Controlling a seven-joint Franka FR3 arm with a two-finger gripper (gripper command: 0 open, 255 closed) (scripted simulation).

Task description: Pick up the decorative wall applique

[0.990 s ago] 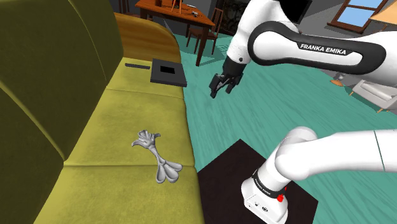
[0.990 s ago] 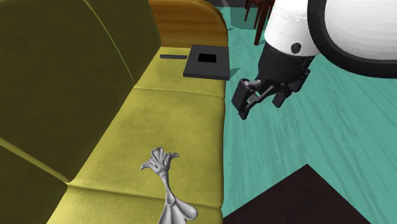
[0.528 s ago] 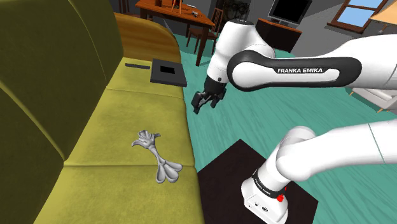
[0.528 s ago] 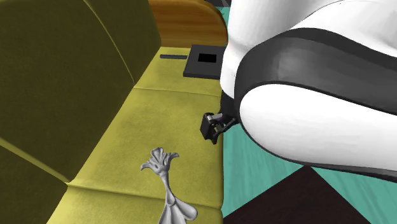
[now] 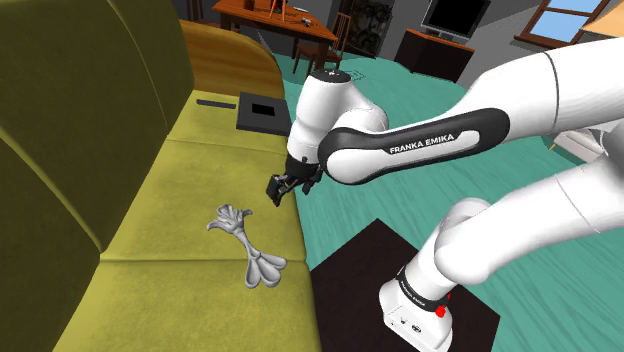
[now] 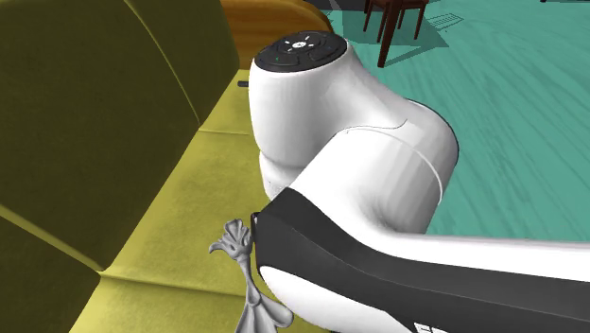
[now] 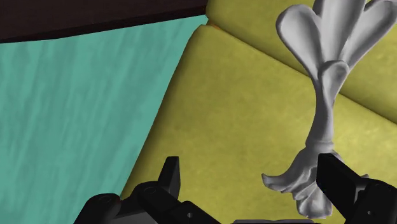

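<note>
While your gripper hangs with fingers spread above the sofa seat's edge, the grey applique lies flat nearby, flared end nearest, untouched.

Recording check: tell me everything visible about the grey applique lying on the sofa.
The applique is a plain grey, matte ornament. It has a fanned, leaf-like end, a slim stem, and a cluster of rounded lobes at the other end. It lies flat on the yellow-green sofa seat, near the front edge, with its lobes at the seam between two cushions. Only the seat touches it. The open gripper hangs above, close to the fanned end but apart from it.
</note>
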